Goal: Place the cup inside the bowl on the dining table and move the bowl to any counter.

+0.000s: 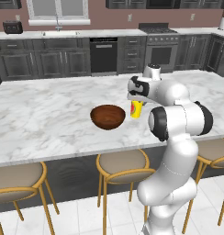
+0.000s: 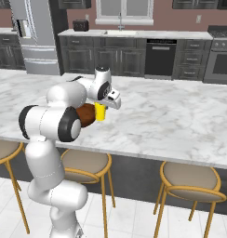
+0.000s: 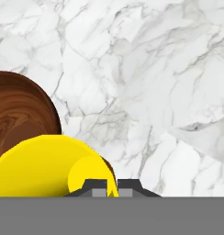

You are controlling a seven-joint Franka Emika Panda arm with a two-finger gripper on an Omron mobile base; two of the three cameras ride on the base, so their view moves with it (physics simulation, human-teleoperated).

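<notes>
On the bench (image 1: 49, 114), the cup (image 1: 137, 109) hangs at three o'clock of the bowl (image 1: 107, 116), its rim pinched in the closed gripper (image 3: 107, 187). It looks light, stiff and slick, so a rim hold may slip.

On the tabletop (image 1: 49, 114), we found the bowl (image 1: 107, 116) left of the cup (image 1: 137, 109) in the left base view, the two just beside each other. The end effector (image 3: 108, 186) sat at the cup's rim. Stools (image 1: 122, 166) stood before the tabletop; the counter (image 1: 109, 33) lay behind.
</notes>
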